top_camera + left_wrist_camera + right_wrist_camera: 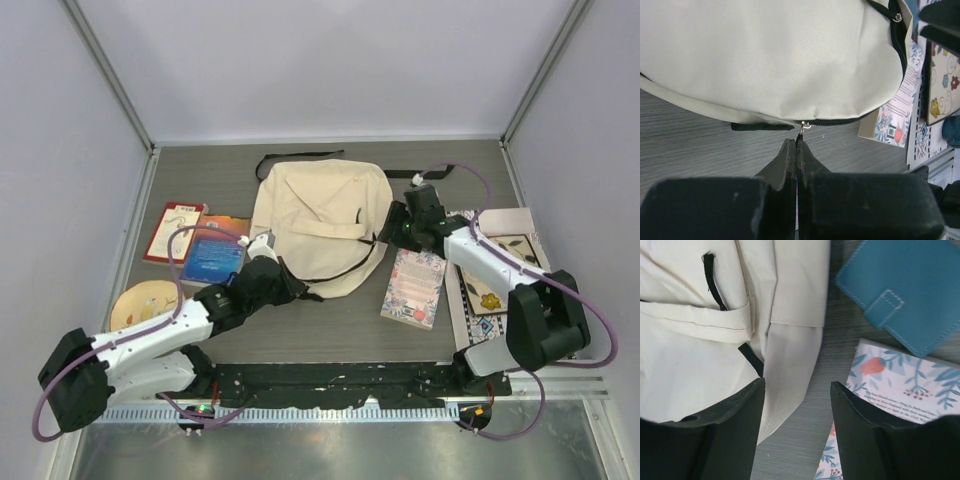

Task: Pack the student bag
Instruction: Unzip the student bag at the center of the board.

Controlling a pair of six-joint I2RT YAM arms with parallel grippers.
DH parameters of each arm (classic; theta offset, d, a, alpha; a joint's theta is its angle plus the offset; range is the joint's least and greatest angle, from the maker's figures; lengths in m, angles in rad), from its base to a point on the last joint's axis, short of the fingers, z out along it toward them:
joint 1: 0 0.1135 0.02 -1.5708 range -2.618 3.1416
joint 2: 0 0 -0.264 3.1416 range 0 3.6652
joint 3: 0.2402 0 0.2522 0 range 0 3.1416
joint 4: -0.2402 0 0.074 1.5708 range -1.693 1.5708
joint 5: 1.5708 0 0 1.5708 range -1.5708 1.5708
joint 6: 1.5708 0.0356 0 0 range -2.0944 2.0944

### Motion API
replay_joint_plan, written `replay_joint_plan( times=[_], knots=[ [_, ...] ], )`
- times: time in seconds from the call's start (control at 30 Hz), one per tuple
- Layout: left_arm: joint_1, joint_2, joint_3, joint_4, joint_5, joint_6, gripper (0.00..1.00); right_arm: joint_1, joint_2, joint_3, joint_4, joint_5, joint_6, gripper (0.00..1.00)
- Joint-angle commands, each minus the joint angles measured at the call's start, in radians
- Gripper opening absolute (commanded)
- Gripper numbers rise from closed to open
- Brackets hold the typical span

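Observation:
The student bag (318, 222), cream fabric with black straps, lies flat in the middle of the table. At its near edge my left gripper (297, 290) is shut, its tips (796, 142) pinching the small metal zipper pull (804, 127) of the black zipper line. My right gripper (395, 228) hovers at the bag's right edge. Its jaws (797, 385) stand open with nothing between them, over bare table beside a cream flap of the bag (790, 345). The left finger is over the fabric and the right finger is over a floral book (900, 385).
A floral book (415, 288) lies right of the bag, with a blue wallet (905, 290) beyond it. A patterned card on white sheets (500, 275) is at far right. Left of the bag lie a red book (175, 230), a blue book (213, 258) and a round wooden disc (145, 303).

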Motion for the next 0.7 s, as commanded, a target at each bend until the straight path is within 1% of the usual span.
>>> replay_joint_plan(
  times=[0.0, 0.03, 0.1, 0.13, 0.2, 0.23, 0.27, 0.3, 0.33, 0.37, 0.47, 0.5, 0.6, 0.67],
  knots=[
    [-0.006, 0.074, -0.018, 0.191, -0.011, -0.119, 0.00, -0.029, -0.168, -0.010, -0.044, -0.002, 0.030, 0.63],
    [-0.008, 0.092, -0.013, 0.207, -0.012, -0.122, 0.00, -0.030, -0.203, -0.022, -0.053, -0.003, 0.063, 0.64],
    [-0.006, 0.100, 0.001, 0.210, -0.017, -0.111, 0.00, -0.030, -0.306, -0.073, -0.052, -0.044, 0.109, 0.65],
    [-0.006, 0.103, 0.014, 0.205, -0.017, -0.105, 0.00, -0.030, -0.338, -0.099, -0.032, -0.124, 0.185, 0.65],
    [-0.006, 0.100, 0.027, 0.191, -0.019, -0.086, 0.00, -0.020, -0.428, -0.203, 0.058, -0.198, 0.293, 0.65],
    [-0.008, 0.094, 0.033, 0.190, -0.020, -0.082, 0.00, -0.010, -0.453, -0.288, 0.104, -0.259, 0.406, 0.65],
    [-0.006, 0.091, 0.035, 0.188, -0.020, -0.074, 0.00, 0.003, -0.479, -0.327, 0.184, -0.270, 0.471, 0.65],
    [-0.006, 0.086, 0.036, 0.187, -0.022, -0.073, 0.00, 0.019, -0.514, -0.361, 0.218, -0.269, 0.523, 0.65],
    [-0.006, 0.083, 0.042, 0.184, -0.019, -0.069, 0.00, 0.070, -0.530, -0.416, 0.251, -0.249, 0.609, 0.65],
    [-0.006, 0.077, 0.045, 0.176, -0.017, -0.065, 0.00, 0.098, -0.538, -0.433, 0.299, -0.229, 0.638, 0.65],
    [-0.006, 0.063, 0.053, 0.171, -0.009, -0.060, 0.00, 0.220, -0.523, -0.457, 0.341, -0.143, 0.701, 0.65],
    [-0.008, 0.060, 0.054, 0.171, -0.003, -0.056, 0.00, 0.275, -0.475, -0.464, 0.420, -0.134, 0.740, 0.65],
    [-0.008, 0.060, 0.059, 0.171, 0.007, -0.048, 0.00, 0.305, -0.406, -0.472, 0.531, -0.144, 0.766, 0.65],
    [-0.006, 0.062, 0.061, 0.171, 0.018, -0.043, 0.00, 0.314, -0.385, -0.466, 0.555, -0.126, 0.781, 0.66]
  ],
)
